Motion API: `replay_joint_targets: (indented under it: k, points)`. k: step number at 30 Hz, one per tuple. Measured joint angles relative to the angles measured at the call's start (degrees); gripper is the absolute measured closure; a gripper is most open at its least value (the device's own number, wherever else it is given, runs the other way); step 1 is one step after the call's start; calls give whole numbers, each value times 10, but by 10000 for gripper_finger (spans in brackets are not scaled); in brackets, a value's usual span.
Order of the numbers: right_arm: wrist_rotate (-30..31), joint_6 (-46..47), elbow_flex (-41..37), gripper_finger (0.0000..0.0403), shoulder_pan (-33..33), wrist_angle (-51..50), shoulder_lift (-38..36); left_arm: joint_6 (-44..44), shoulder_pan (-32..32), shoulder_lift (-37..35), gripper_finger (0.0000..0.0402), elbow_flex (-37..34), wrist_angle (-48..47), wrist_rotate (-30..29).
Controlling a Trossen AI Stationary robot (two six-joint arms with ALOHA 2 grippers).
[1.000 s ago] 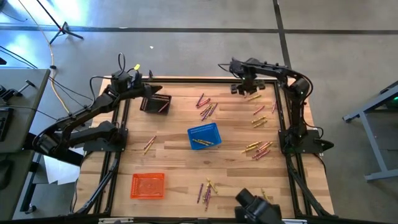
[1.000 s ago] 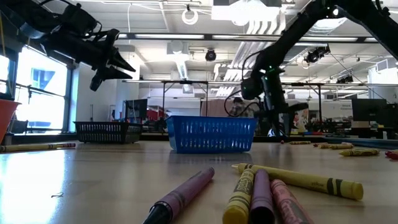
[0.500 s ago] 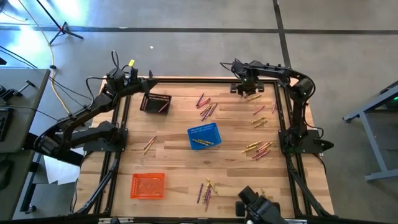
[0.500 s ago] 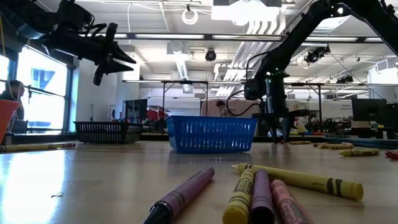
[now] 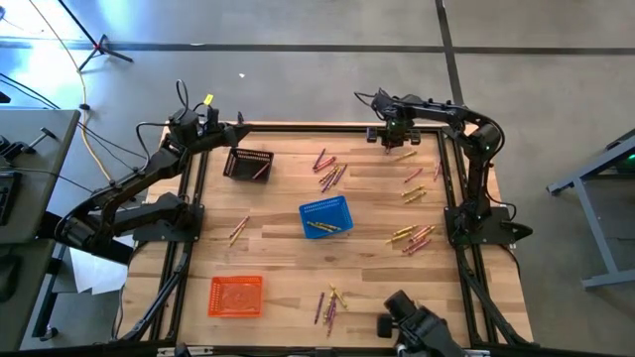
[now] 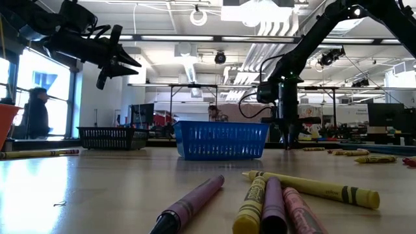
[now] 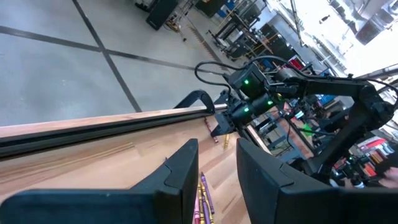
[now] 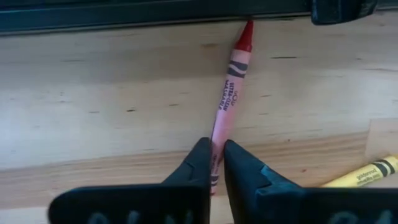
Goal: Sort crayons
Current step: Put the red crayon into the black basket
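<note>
A: Where is the right end effector (image 8: 216,163)?

B: Down at the tabletop's (image 5: 278,253) far edge, near the far right corner. Its fingers are pressed onto a pink crayon (image 8: 227,104), pinching its lower end. The crayon lies flat on the wood, its red tip touching the dark rail at the edge. A yellow crayon (image 8: 364,174) lies just beside.

A: And the left end effector (image 5: 239,127)?

B: Raised over the far left corner, fingers spread with a gap, holding nothing.

A: The other crayons?

B: Scattered: a cluster near the far edge at the middle (image 5: 328,169), groups along the right side (image 5: 412,236), 2 by the left edge (image 5: 238,230), several at the near edge (image 6: 279,198). The blue basket (image 5: 325,216) sits mid-tabletop, the black basket (image 5: 248,163) far left, the orange basket (image 5: 236,296) near left.
</note>
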Motion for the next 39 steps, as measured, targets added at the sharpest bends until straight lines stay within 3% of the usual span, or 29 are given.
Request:
replay_joint_targets:
  k: [6, 14, 25, 29, 34, 39]
  points:
    - [-14, -2, 0, 388, 8, 0, -5, 0, 0, 0, 307, 0, 0, 1]
    - [-20, -22, -1, 387, 68, 46, -68, 0, 0, 0, 307, 0, 0, 2]
    - [-74, -18, 2, 387, 221, 312, -124, -9, 0, 0, 307, 0, 31, 4]
    - [-78, -7, 16, 387, 264, 395, -126, -9, -2, 0, 307, 0, 30, 35]
    - [-80, 4, 17, 387, 300, 471, -126, -9, -30, 0, 306, 0, 32, 70]
    - [-62, 4, 17, 387, 321, 480, -126, -12, -84, 0, 284, 0, 53, 73]
